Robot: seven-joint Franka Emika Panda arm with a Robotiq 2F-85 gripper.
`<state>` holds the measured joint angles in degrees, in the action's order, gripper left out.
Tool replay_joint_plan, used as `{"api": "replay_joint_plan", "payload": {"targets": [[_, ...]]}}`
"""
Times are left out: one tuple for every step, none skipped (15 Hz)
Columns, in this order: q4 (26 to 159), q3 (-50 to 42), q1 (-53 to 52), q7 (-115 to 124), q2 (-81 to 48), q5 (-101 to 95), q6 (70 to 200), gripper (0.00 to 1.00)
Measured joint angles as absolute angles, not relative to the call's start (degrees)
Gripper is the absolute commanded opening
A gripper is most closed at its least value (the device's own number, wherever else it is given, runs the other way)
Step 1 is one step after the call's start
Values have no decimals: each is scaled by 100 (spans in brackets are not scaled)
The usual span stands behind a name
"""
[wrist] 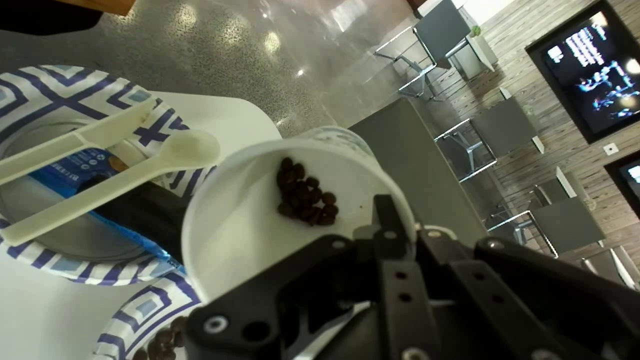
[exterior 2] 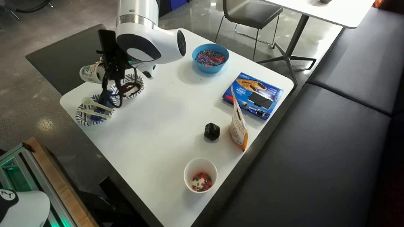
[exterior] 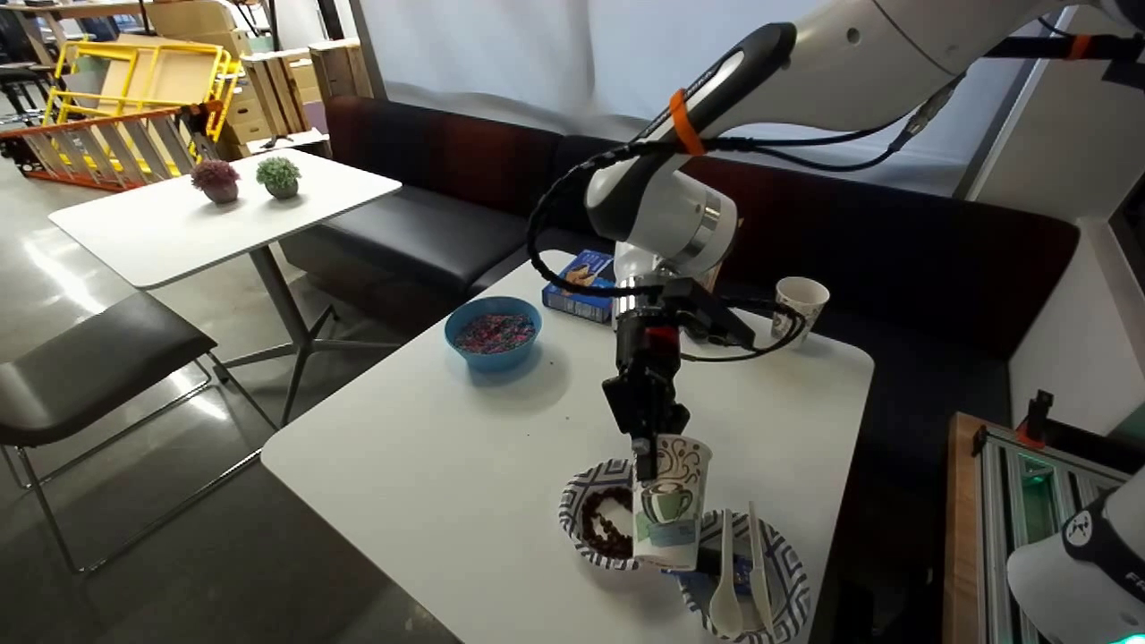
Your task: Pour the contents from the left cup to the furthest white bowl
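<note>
In an exterior view, a dark chair [exterior: 98, 362] stood at the left, near a white side table [exterior: 179, 237] with a small reddish plant [exterior: 215, 179] and a small green plant [exterior: 279, 176]. Next came the main table [exterior: 447, 447], where a blue bowl [exterior: 495, 360] held mixed coloured bits [exterior: 495, 333]; a blue box [exterior: 580, 286] lay just to its right, partly behind the arm [exterior: 666, 219]. Toward the near end sat the patterned white bowl [exterior: 575, 501], brown beans [exterior: 594, 529] ringed inside it. Part of its right side was hidden behind the paper cup [exterior: 673, 505], which was held up off the table. The gripper [exterior: 654, 454] was clamped on the cup's wall; the wrist view showed one finger [wrist: 389, 225] inside the cup and the other outside, with more beans [wrist: 306, 197] gathered within. The cup leaned far over onto its side. Beside that bowl, to the right, a second patterned bowl [exterior: 792, 572] bore a pale spoon [exterior: 726, 608], a pale knife [exterior: 760, 572] and a blue packet [wrist: 95, 167]. At the far right, near the table's back edge, another paper cup [exterior: 799, 313] stood upright and apart, with red and dark bits [exterior 2: 202, 182] in it.
</note>
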<state>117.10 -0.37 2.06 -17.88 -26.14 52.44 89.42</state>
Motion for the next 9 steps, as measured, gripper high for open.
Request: {"api": "replay_joint_plan", "payload": {"targets": [[11658, -33, 220, -1788, -2666, 5244, 8893, 2], [11624, -33, 229, -1788, -2696, 5244, 8864, 2], [11606, -31, 235, -1788, -2709, 5244, 8857, 2], [11597, -29, 238, -1788, -2714, 5244, 8855, 0], [11590, -27, 240, -1788, -2716, 5244, 8855, 0], [11588, -28, 240, -1788, -2716, 5244, 8855, 0], [11586, -28, 243, -1795, -2716, 5241, 8855, 0], [11578, -28, 250, -1823, -2717, 5241, 8840, 0], [11561, -28, 261, -1859, -2722, 5241, 8814, 0]]}}
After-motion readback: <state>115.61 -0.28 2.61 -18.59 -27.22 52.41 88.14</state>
